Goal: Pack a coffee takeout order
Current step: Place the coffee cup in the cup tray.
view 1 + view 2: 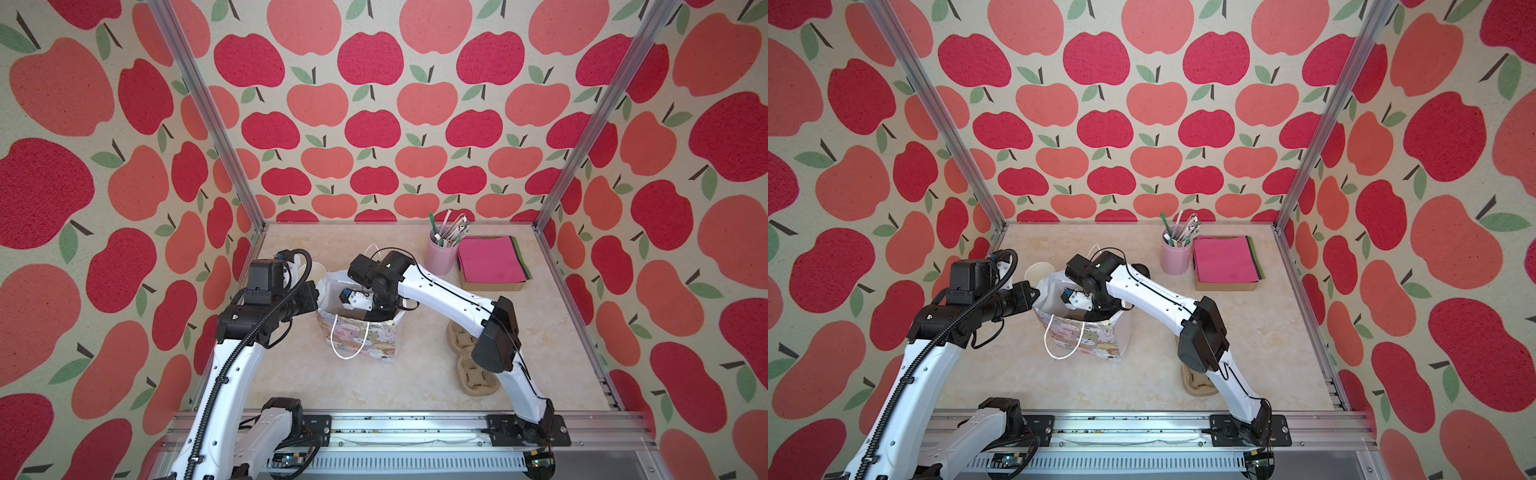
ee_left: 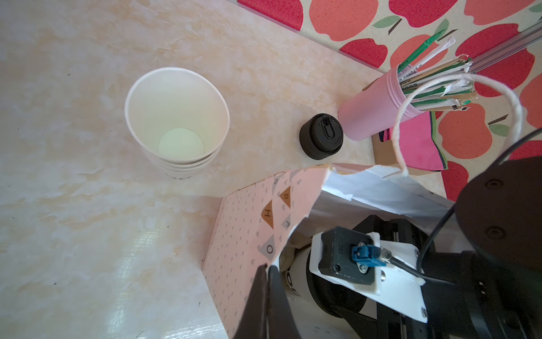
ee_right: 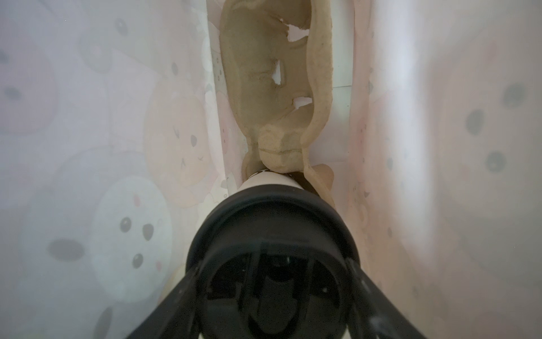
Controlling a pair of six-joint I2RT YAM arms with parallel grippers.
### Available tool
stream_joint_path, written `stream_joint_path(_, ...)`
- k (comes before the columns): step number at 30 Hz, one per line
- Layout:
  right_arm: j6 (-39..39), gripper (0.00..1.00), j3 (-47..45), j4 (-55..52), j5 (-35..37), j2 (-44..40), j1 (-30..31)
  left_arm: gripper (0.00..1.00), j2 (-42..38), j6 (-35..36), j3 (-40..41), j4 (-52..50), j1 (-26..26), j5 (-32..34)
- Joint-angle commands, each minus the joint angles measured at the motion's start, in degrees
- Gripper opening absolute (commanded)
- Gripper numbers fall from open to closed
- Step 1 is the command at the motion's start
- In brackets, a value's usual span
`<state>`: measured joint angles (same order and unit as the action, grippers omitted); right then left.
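Two grips — left fingers (image 2: 255,302) closed on bag (image 2: 243,234) rim, right fingers (image 3: 167,305) tight round lidded cup (image 3: 272,205), walls close.

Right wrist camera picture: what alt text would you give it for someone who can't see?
Seen from behind, a black two-fingered claw grips a white paper cup with a black plastic lid deep inside a pastel paper gift bag printed with cartoon animals. Beyond the cup's base sits a beige moulded-pulp cup carrier.
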<state>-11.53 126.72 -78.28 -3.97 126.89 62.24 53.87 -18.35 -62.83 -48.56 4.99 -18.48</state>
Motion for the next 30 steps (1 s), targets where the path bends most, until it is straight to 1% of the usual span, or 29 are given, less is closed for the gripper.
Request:
stream_joint_path(1,0.44,0.59,-3.05,-1.61,1.76,3.72,0.56,0.0,-0.34,1.04,1.12,-1.1,-0.25,0.44)
stream_joint_path(16,-0.17,0.63,1.96,-3.8,2.23,1.63,1.28,0.0,0.8,2.43,-1.07,-4.32,-0.16,3.13)
stream_joint_path(18,-0.3,0.65,2.86,-4.27,2.3,1.37,1.41,0.0,1.06,2.66,-1.55,-4.92,-0.12,3.59)
stream_joint_path(23,-0.51,0.79,5.47,-5.32,2.64,0.78,1.91,0.0,1.79,3.38,-2.84,-6.72,0.25,5.25)
stream_joint_path(30,-0.64,0.86,10.03,-5.44,2.03,-0.48,2.62,0.0,3.3,4.24,-5.22,-8.71,1.67,7.47)
